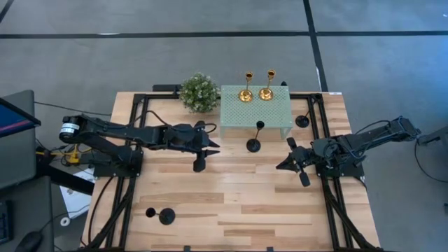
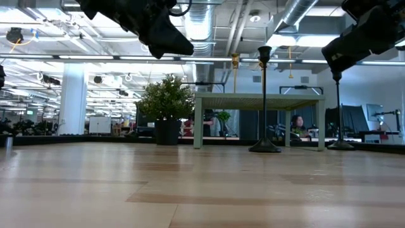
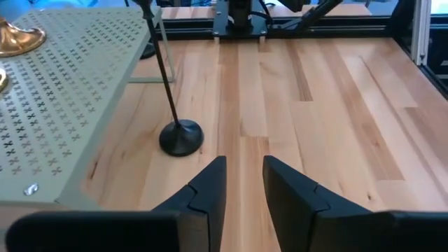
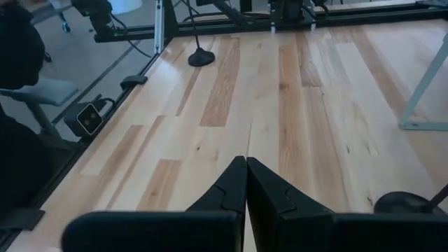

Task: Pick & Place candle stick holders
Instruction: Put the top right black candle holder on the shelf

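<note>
Left pincer, slightly open, faces black candle holder just ahead; a brush could topple it. Right pincer closed, empty.

The bench was pale wood in light and tan planks, framed by black rails. The stand was mint green, perforated with small crosses. Two candle stick holders on it were shiny gold; three others were black. The plant ball was leafy green. Both arms were dark.
</note>
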Controlling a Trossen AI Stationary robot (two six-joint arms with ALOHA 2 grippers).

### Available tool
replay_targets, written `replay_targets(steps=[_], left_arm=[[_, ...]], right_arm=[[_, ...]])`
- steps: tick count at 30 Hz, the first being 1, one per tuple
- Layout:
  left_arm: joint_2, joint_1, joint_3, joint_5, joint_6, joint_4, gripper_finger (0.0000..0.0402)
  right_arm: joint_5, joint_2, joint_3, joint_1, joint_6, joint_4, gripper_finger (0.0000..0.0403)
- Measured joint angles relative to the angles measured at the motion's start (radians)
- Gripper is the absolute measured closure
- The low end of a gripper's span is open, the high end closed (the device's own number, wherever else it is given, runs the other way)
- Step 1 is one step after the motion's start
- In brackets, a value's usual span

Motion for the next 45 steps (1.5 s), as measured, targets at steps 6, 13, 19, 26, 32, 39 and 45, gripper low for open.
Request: replay_targets(steps=[6,13,19,26,32,39,45], left_arm=[[0.000,-0.006,0.001,0.001,-0.112,0.000,0.0307],[0.000,-0.005,0.001,0.000,-0.118,0.023,0.0307],[0.000,-0.005,0.002,0.000,-0.118,0.039,0.0307],[0.000,-0.005,0.002,0.000,-0.123,0.062,0.0307],[-0.039,-0.033,0.002,-0.019,-0.005,0.075,0.0307],[-0.206,-0.036,-0.105,-0.033,0.070,0.066,0.0307],[-0.368,-0.033,-0.282,-0.070,0.062,0.149,0.0307]], right_arm=[[-0.001,0.000,0.000,0.002,-0.002,-0.007,0.0403],[-0.003,0.000,0.000,0.003,0.025,-0.042,0.0403],[-0.003,0.000,0.000,0.002,0.006,-0.048,0.0403],[-0.001,0.000,0.000,0.000,0.003,-0.043,0.0403],[-0.001,0.000,0.000,0.000,0.044,0.011,0.0403],[0.000,0.000,0.000,0.000,0.046,0.031,0.0403],[0.010,0.000,0.000,0.000,0.046,0.076,0.0403]])
